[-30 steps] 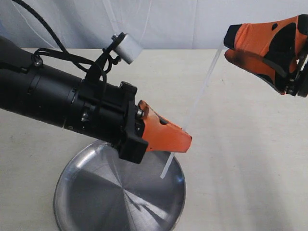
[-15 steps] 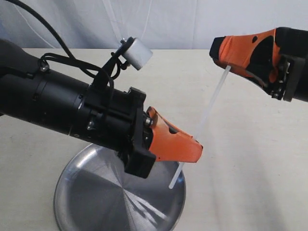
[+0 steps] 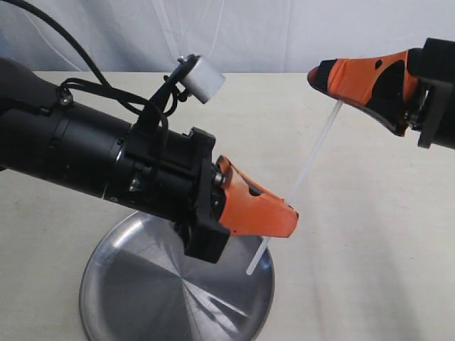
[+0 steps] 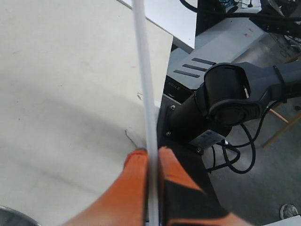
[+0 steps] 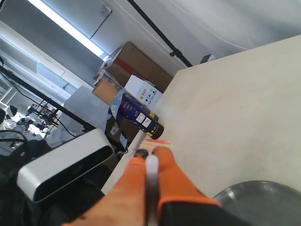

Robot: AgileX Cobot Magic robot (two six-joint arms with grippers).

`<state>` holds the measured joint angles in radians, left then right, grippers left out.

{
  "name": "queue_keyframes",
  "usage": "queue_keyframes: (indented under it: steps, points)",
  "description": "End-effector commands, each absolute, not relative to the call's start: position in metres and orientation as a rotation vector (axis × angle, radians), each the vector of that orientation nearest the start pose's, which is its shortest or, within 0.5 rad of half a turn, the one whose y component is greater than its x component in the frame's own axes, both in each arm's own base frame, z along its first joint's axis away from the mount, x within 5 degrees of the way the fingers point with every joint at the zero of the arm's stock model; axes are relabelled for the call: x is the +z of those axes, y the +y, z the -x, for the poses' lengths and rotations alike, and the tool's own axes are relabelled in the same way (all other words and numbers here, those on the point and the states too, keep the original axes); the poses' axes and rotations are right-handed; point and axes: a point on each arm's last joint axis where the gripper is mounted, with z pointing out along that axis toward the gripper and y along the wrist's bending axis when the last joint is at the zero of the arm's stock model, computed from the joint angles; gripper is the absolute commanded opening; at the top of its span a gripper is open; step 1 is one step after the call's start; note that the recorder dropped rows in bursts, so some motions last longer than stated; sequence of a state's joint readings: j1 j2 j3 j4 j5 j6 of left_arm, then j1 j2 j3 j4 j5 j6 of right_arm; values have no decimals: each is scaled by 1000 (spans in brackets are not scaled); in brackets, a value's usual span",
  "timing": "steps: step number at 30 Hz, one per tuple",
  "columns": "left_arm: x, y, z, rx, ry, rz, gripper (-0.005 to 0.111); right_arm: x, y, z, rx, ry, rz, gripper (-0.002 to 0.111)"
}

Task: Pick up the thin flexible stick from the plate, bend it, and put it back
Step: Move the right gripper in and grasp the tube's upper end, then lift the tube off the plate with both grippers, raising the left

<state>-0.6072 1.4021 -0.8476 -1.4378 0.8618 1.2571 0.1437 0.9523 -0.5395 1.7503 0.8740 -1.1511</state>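
1. while it hangs above the desk [image 3: 355, 249], the thin flexible stick [image 3: 311, 155] lies on a straight slant in the exterior view, its long axis running from just below centre up to the upper right of the frame.
2. its lower end points down at the right part of the plate [image 3: 106, 284]; whether the tip touches the metal cannot be told.
3. the left gripper [image 3: 290, 217], at the centre of the frame, is clenched on the stick near that lower end, and a short piece pokes out below the orange fingers.
4. the right gripper [image 3: 317, 75], at the upper right, is clamped on the stick's upper end, so the stick spans the gap between the two grippers.
5. in the left wrist view the stick [image 4: 143, 70] comes out from between the closed orange fingers of the left gripper [image 4: 148, 156] and runs up the picture and out of its top edge.
6. in the right wrist view only a short whitish piece of the stick [image 5: 151, 170] shows, pinched between the fingers of the right gripper [image 5: 150, 159], with the plate [image 5: 263, 197] to the right of it.
7. the plate sits flat on the desk at the lower middle-left of the exterior view, partly under the left arm.
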Motion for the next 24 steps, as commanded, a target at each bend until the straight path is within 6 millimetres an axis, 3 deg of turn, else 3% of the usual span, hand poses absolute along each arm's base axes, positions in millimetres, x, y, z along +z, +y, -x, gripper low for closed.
queue_keyframes:
  steps: [1, 3, 8, 11, 14, 19, 21, 24]
  points:
    - [283, -212, -179, -1350, 1976, -1101, 0, 309, 92, -162, 1292, 1821, 206, -1]
    - [282, -211, -177, -1352, 1978, -1131, 4, 309, 92, -162, 1292, 1821, 206, -1]
    - [279, -210, -176, -1333, 2032, -1146, 28, 309, 92, -162, 1292, 1821, 206, -1]
    - [278, -209, -176, -1334, 2061, -1127, 37, 309, 92, -162, 1292, 1821, 206, -1]
    - [277, -209, -179, -1309, 2069, -1102, 34, 310, 92, -162, 1292, 1820, 207, -1]
    - [274, -208, -179, -1277, 2108, -1113, 10, 312, 92, -162, 1294, 1812, 214, -1]
    - [272, -207, -179, -1274, 2130, -1114, 15, 320, 93, -162, 1310, 1789, 234, -1]
    - [268, -209, -181, -1291, 2149, -1098, 36, 326, 94, -161, 1336, 1770, 256, -1]
